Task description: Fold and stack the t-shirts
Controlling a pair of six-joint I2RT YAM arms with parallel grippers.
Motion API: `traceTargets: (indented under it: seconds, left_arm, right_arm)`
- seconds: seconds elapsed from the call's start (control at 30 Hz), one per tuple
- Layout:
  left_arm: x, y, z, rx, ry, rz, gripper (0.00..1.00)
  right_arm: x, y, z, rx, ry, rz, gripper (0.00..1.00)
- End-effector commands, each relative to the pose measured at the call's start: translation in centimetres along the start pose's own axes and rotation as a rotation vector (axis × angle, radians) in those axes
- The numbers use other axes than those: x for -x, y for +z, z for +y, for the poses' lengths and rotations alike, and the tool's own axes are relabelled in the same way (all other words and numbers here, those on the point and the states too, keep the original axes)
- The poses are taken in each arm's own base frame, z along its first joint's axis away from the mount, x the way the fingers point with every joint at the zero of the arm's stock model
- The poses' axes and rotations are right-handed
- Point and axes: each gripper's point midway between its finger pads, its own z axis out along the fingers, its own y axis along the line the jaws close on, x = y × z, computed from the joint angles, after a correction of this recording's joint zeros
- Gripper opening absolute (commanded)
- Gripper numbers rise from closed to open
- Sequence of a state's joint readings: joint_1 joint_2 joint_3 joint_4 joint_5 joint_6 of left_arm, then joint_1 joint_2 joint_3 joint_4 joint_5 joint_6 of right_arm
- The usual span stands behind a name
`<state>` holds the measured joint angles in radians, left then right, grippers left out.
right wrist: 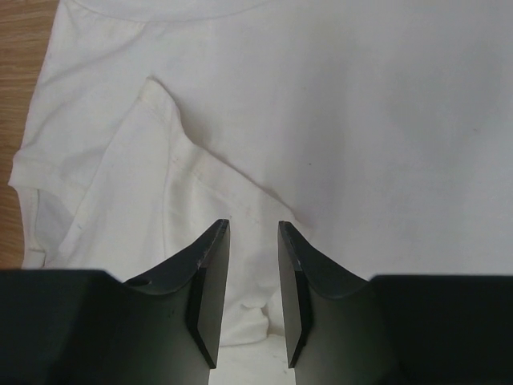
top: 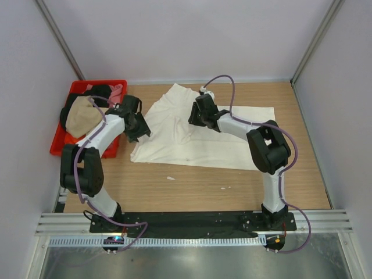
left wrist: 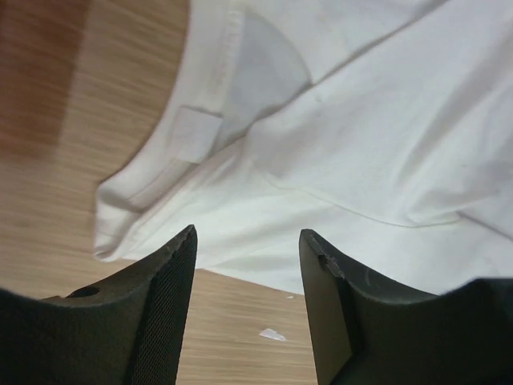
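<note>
A large cream t-shirt (top: 203,131) lies spread on the wooden table, its left sleeve partly folded over. My left gripper (top: 139,131) is open at the shirt's left edge. In the left wrist view the left gripper (left wrist: 248,233) hovers over the shirt's collar end, with nothing between the jaws. My right gripper (top: 195,116) is over the shirt's upper middle. In the right wrist view the right gripper (right wrist: 253,224) is open with a narrow gap above the folded sleeve (right wrist: 136,184). A tan shirt (top: 81,119), a black one (top: 102,91) and a pink one (top: 118,90) lie in the crate.
A red plastic crate (top: 61,145) stands at the table's left edge, next to the left arm. Small white scraps (top: 170,178) lie on the bare wood in front of the shirt. Grey walls close off the back and sides.
</note>
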<state>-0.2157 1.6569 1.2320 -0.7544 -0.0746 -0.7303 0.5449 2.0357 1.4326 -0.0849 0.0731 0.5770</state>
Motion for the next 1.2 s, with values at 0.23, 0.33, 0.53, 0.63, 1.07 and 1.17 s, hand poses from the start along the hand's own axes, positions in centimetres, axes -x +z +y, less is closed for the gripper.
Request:
traceTargets:
  seconds: [0.23,0.33,0.53,0.63,1.07,1.17]
  left_arm:
    - [1.6,2.9,-8.7,-0.349,-0.023,0.060,0.50]
    - [1.4,4.8,-9.0,-0.351,-0.028,0.080,0.49]
    - [0.2,8.4,-7.3,-0.252,-0.030,0.126,0.47]
    - [-0.6,9.5,-5.9,-0.184,-0.034,0.139,0.47]
    - [-1.4,10.5,-2.8,-0.029,-0.010,0.150,0.46]
    - [-1.4,10.6,-2.6,-0.018,-0.010,0.147,0.46]
  right_arm:
    - [0.2,0.9,-0.3,-0.001,-0.105,-0.016,0.34]
    - [-0.4,1.3,-0.3,0.005,-0.115,0.003,0.34]
    - [-1.3,2.1,-0.6,0.005,-0.127,0.020,0.33]
    - [-1.2,1.9,-1.1,-0.019,-0.130,0.003,0.23]
    - [1.7,0.2,-1.4,-0.055,-0.145,-0.118,0.03]
    - [1.9,-0.1,-1.4,-0.053,-0.149,-0.132,0.03]
